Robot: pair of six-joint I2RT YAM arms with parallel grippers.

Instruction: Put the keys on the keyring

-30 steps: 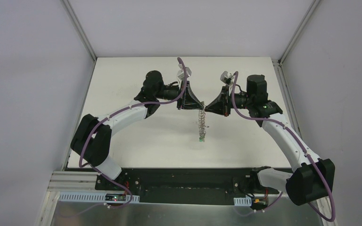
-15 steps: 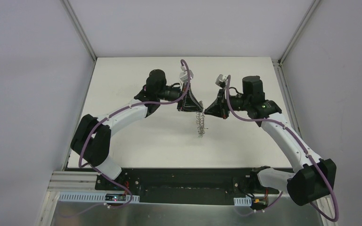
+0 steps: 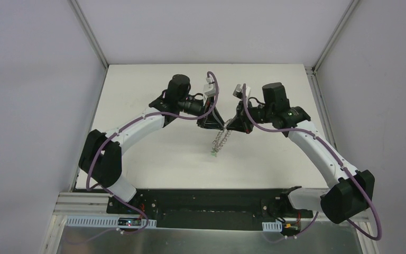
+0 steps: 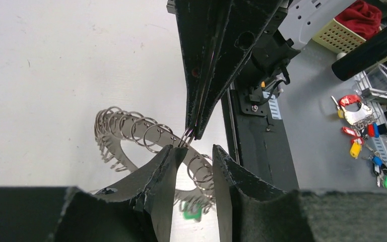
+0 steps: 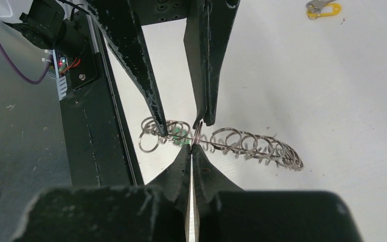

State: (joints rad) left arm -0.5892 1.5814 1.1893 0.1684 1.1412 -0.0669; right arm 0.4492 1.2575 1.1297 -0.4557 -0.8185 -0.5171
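Observation:
The keyring (image 4: 131, 128), a flat dark band fringed with silver wire loops, hangs above the white table between both grippers. My right gripper (image 5: 192, 147) is shut on one of its wire loops (image 5: 198, 132). In the left wrist view it comes in from the top (image 4: 191, 133). My left gripper (image 4: 195, 150) stands open, with several loops showing in the gap between its fingers. A green key (image 4: 191, 212) dangles from the ring's low end (image 3: 212, 153). A yellow key (image 5: 323, 8) lies apart on the table. From above, the grippers meet tip to tip (image 3: 225, 125).
The black base frame (image 5: 90, 101) runs along the table's near edge. Off the table to the right lie a bunch of coloured spare keys (image 4: 363, 126) and a yellow basket (image 4: 340, 35).
My left gripper has opened. Both wrists have drawn closer together, the right one shifting left. The ring with the green key now hangs slanted down to the left instead of straight down.

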